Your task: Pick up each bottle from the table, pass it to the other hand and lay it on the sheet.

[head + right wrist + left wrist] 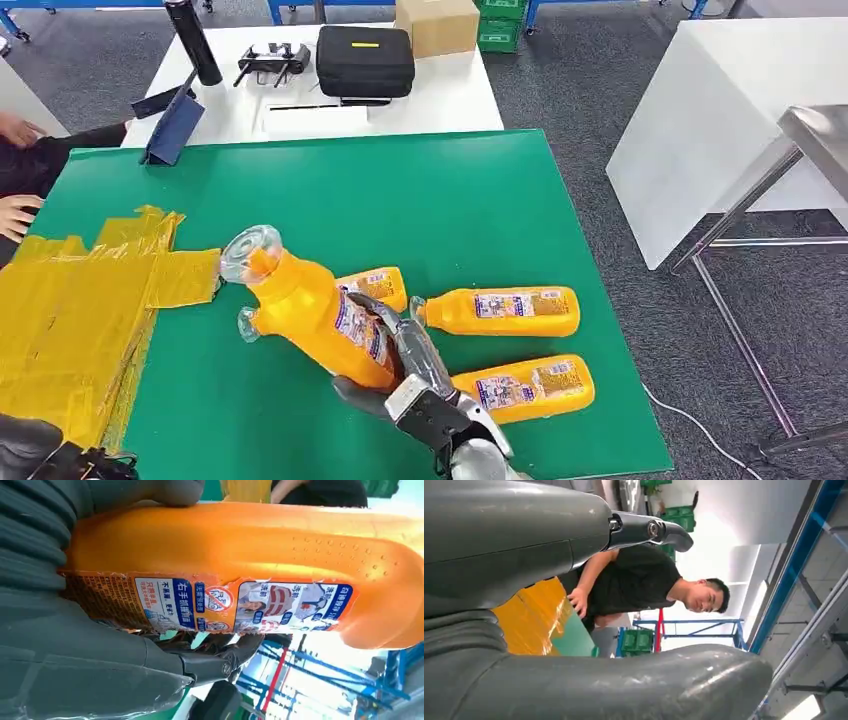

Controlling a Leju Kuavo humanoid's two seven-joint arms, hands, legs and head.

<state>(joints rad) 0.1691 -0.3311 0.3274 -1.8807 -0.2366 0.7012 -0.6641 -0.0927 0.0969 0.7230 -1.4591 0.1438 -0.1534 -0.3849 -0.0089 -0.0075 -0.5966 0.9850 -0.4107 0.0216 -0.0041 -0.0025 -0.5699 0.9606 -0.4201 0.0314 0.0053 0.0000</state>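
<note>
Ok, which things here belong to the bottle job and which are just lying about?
Job: held bottle in the right hand; three orange bottles lying on the green table; yellow sheet; left hand.
Lying about: black case, cardboard box, black cylinder.

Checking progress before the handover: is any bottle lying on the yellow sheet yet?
No. In the head view the yellow sheet bears no bottle; the right hand holds one orange bottle above the green table.
</note>
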